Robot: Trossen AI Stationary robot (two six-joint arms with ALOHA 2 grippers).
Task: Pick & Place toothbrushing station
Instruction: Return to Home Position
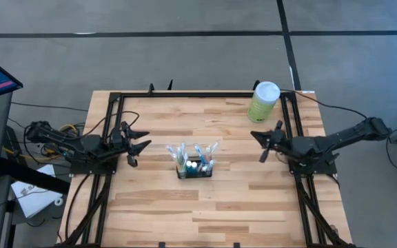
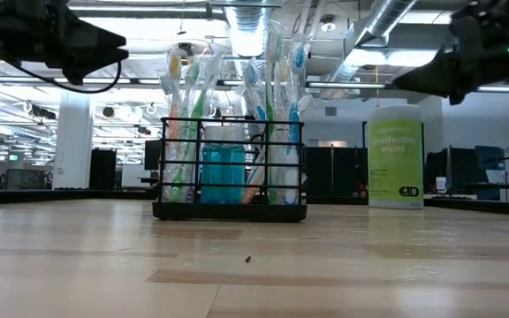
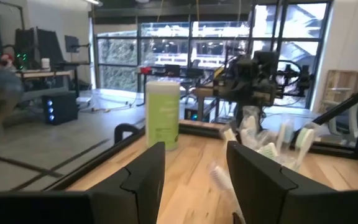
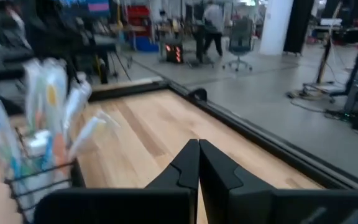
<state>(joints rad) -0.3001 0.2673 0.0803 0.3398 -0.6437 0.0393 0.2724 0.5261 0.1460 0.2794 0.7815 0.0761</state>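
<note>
1. The toothbrushing station (image 1: pixel 194 169), a low black wire-mesh holder, stands on the wooden bench (image 1: pixel 185 207) near the middle. It rests flat on its base, with no arm touching it.
2. Toothbrushes (image 1: pixel 197 151) stand in its compartments, heads up. In the low view they lean a little apart and rise well above the mesh rim (image 2: pixel 230 121).
3. Something teal-blue sits low inside the mesh. I cannot tell what it is.
4. The left pincer (image 1: pixel 138 140) hangs above the bench at about 10 o'clock from the station, well apart from it. It is released: its own wrist view shows the two fingers (image 3: pixel 145 180) spread with bare bench between them.
5. The right pincer (image 1: pixel 259 138) hangs at about 2 o'clock from the station, also well apart. It is clenched on nothing: its fingers (image 4: pixel 182 168) meet tip to tip in the right wrist view.
6. A pale-green canister of disinfecting wipes (image 1: pixel 263 102) with a white lid stands upright between 1 and 2 o'clock from the station. It is close to the bench's far edge, just beyond the right pincer.
7. A person (image 4: pixel 213 25) shows far off in the room behind the bench.
</note>
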